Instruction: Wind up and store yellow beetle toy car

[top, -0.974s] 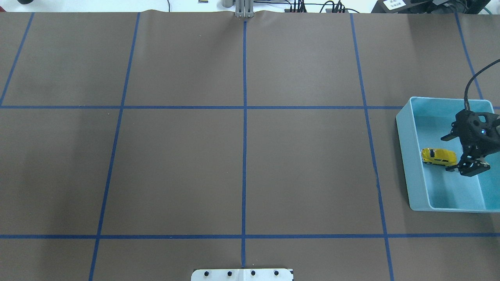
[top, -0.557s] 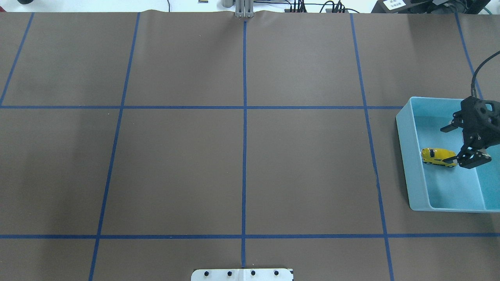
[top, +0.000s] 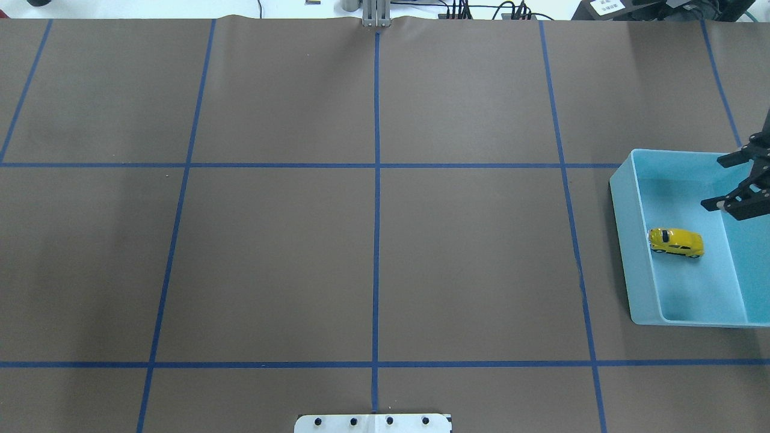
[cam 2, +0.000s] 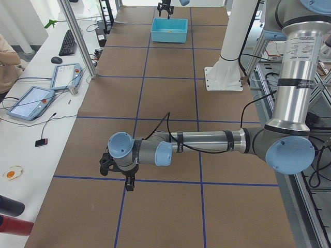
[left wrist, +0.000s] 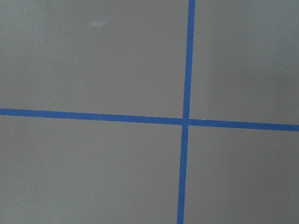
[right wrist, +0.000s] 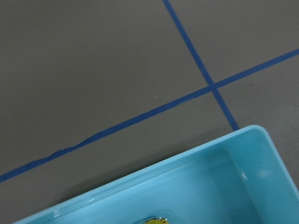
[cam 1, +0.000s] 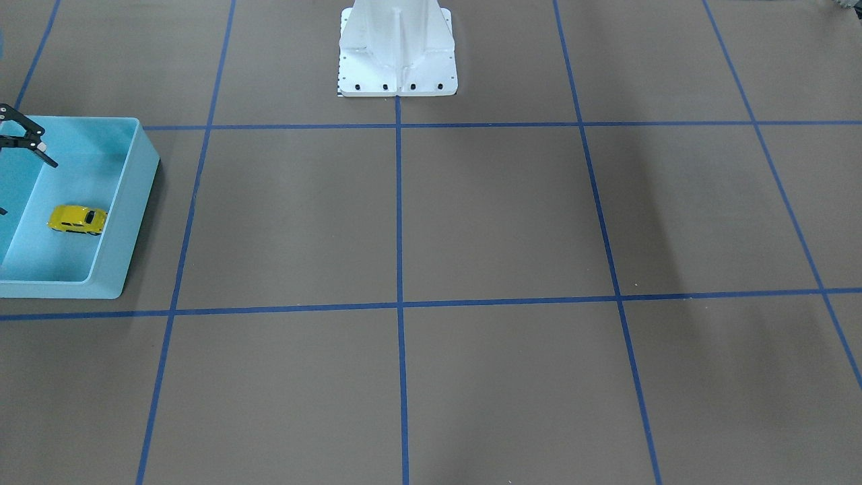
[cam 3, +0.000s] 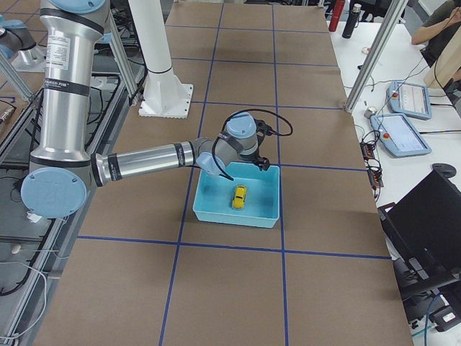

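Note:
The yellow beetle toy car stands on its wheels on the floor of a light blue bin, near the bin's left wall. It also shows in the front-facing view, in the exterior right view and as a sliver in the right wrist view. My right gripper is open and empty, above the bin's far right part, apart from the car. My left gripper shows only in the exterior left view, well above the table at the far left end. It is open.
The brown table is marked into squares by blue tape lines. The robot's white base plate sits at the near middle edge. The bin stands at the table's right end. A desk with tablets runs along the table's far long side.
My right gripper has risen and drawn back from the car towards the far right of the bin. The car has stayed where it was.

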Controlling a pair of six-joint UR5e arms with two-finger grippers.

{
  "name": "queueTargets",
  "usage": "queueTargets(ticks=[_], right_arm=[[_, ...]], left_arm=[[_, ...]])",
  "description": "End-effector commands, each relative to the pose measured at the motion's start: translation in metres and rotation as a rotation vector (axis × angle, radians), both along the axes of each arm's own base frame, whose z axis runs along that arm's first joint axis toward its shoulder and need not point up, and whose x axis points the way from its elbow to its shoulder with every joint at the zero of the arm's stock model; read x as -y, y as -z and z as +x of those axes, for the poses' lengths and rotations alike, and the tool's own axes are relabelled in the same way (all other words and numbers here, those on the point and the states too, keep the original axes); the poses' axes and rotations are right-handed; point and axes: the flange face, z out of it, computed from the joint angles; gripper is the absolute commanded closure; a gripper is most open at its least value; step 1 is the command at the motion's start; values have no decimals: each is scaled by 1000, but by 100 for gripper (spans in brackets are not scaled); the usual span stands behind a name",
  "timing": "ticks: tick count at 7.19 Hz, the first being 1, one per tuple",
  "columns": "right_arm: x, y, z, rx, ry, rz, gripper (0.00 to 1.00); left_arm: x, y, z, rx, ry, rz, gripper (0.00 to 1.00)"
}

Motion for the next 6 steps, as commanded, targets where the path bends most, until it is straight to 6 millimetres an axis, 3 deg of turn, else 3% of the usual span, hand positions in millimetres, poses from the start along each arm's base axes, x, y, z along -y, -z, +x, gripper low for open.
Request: queueTargets(ticks=[1,2,4,6], right_arm=[[8,-2,71,-15,-220,-223,0],[16,-9,96,-31,-286,-349,0],[16,-29,117,-28,-431,-646,0],[9,-65,131,-52,-481,-770,0]], left_arm=[[0,0,1,0,-1,1,0],[0,1,1,0,-1,2,0],[0,1,1,0,-1,2,0],[0,1,0,0,0,2,0]])
